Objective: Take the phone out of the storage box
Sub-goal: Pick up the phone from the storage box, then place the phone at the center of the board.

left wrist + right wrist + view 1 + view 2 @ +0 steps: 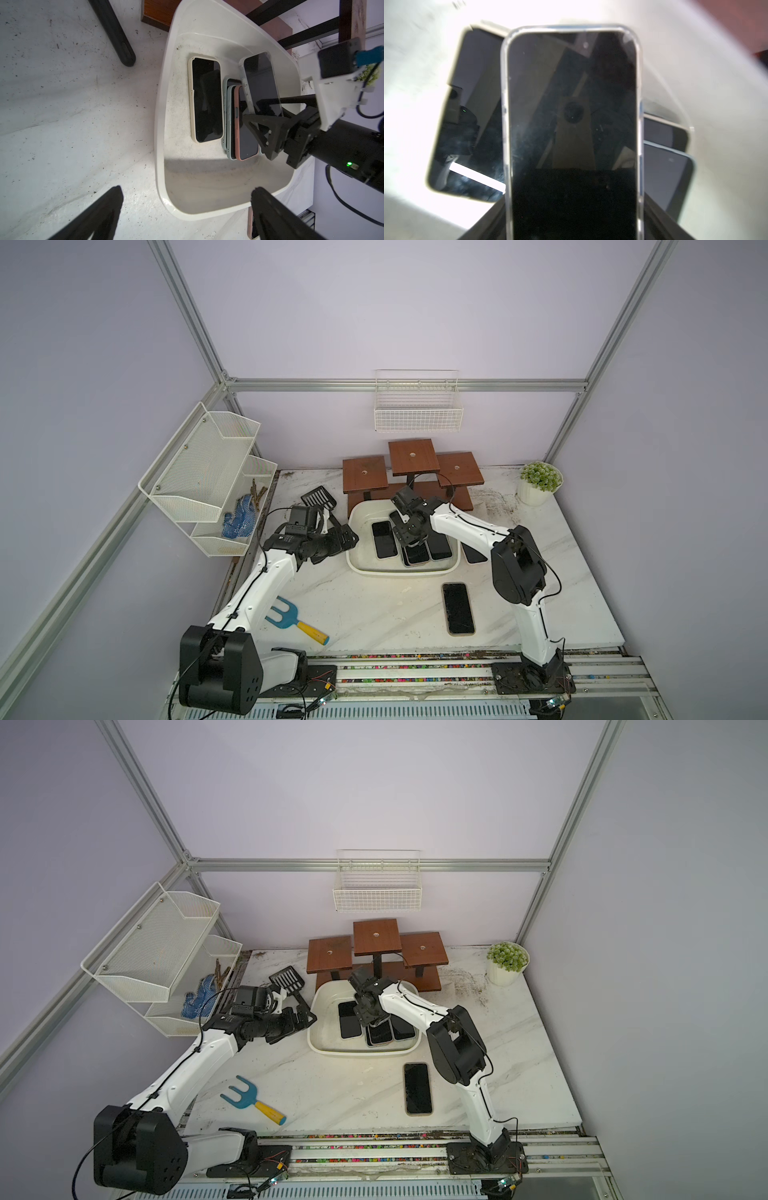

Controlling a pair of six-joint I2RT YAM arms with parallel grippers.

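**Right claw** (pixel 262 113), reaching into the storage box (pixel 399 573) from its right side. The jaws are clamped on one short end of a clear-cased phone (pixel 260 83), with one finger lying across the near end of the screen. The phone's dark screen fills the right wrist view (pixel 573 114), running straight out from the claw. It is tilted, with its free end pointing toward the rear of the box. It lies over a stack of phones whose top one has a pink case (pixel 247 143). Whether the free end touches anything beneath it cannot be told.

A cream-cased phone (pixel 205 99) lies flat on the box floor just beside the stack, on the side toward the left claw (pixel 350 539). That claw hangs at the box's left rim, jaws wide apart and holding nothing.

Outside the box, another phone (pixel 458 608) lies flat, screen up, on the marble table (pixel 374 614) in front of the near rim. A further one (pixel 473 553) shows partly under the right arm, beside the box's right wall. A blue hand fork (pixel 291 616) lies near the left arm.
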